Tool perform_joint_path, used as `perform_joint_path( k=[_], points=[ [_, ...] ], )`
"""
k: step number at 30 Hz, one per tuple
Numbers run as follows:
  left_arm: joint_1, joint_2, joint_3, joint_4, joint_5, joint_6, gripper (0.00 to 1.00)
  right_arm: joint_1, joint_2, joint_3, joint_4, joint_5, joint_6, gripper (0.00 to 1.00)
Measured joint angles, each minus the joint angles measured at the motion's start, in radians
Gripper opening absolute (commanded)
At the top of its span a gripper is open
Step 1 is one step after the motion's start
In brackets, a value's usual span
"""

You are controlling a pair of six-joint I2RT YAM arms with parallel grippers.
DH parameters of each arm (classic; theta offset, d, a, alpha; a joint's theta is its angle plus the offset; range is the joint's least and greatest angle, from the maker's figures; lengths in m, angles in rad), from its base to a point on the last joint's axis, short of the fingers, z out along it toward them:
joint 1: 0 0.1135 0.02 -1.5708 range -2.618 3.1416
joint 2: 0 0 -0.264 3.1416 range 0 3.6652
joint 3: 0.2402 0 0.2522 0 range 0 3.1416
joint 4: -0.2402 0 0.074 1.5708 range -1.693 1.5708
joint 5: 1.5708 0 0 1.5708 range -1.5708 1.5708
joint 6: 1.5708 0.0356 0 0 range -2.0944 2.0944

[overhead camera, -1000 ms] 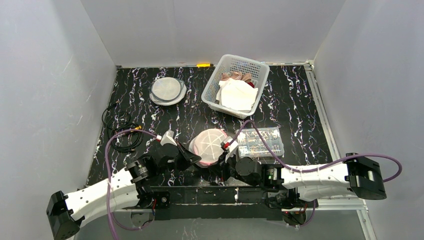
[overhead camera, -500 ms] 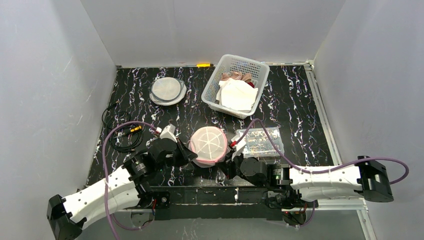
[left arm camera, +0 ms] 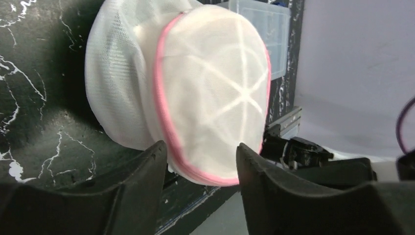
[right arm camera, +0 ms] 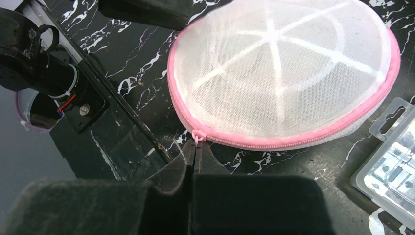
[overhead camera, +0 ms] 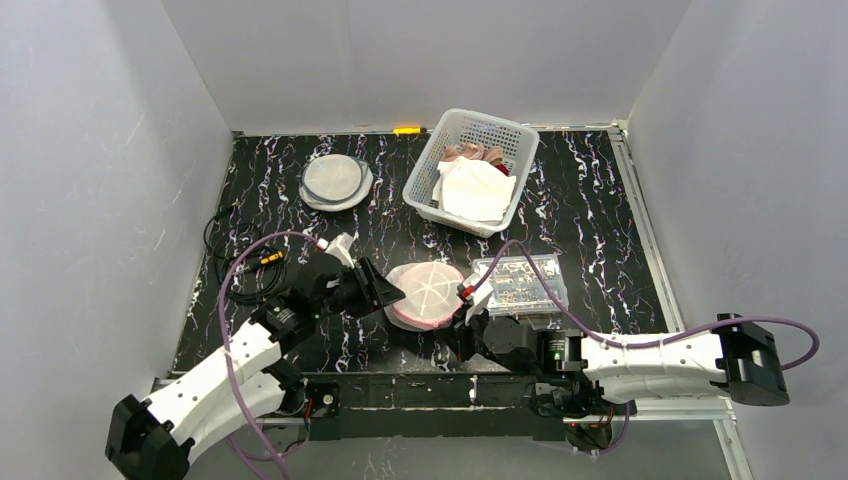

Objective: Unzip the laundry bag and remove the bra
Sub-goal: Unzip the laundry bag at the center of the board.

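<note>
Bag, round white mesh with a pink zip, lies on the desk near its front edge, between both tools. Right tool is pressed together, pinching the zip pull. Left tool is spread at the bag's left rim. Clear box sits just right of it; basket, pouch and cable lie farther off.

Mia: What is that round white thing?
Tom: The laundry bag. It is net, with a pink zip round its edge, and it lies on the black table with white streaks.
Mia: And the black fingers at the bottom?
Tom: That is the right gripper. Its two fingers are pressed together, pinching the little pink zip tab.
Mia: What is in the corner?
Tom: A clear plastic box, just beside the bag.
</note>
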Motion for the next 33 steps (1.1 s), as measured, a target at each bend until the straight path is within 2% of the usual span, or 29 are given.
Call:
perform_joint_path(
  k=[2,7,10,12,17,22,27,33],
  points=[
    [0.000,-0.043,-0.003,-0.011,0.006,-0.018,0.65,0.000,0.003,-0.002,0.002,-0.007,0.000,0.01],
    [-0.020,-0.217,-0.026,-0.084,0.000,-0.108,0.67,0.001,0.013,-0.002,0.025,-0.022,0.001,0.01],
    [-0.085,-0.290,-0.046,-0.114,-0.020,-0.178,0.68,0.001,0.023,-0.002,0.039,-0.026,0.000,0.01],
    [-0.172,-0.314,-0.059,-0.133,-0.068,-0.240,0.72,0.001,0.038,-0.001,0.052,-0.030,0.000,0.01],
    [-0.388,-0.251,-0.055,-0.134,-0.226,-0.359,0.78,0.003,0.090,0.008,0.068,-0.047,0.000,0.01],
    [-0.482,-0.100,-0.034,-0.097,-0.352,-0.451,0.78,0.006,0.107,0.031,0.074,-0.054,-0.001,0.01],
    [-0.493,-0.071,-0.034,-0.072,-0.450,-0.537,0.71,0.007,0.111,0.039,0.086,-0.060,-0.001,0.01],
    [-0.493,-0.058,-0.034,-0.079,-0.544,-0.602,0.45,0.010,0.126,0.039,0.106,-0.073,-0.001,0.01]
  ],
)
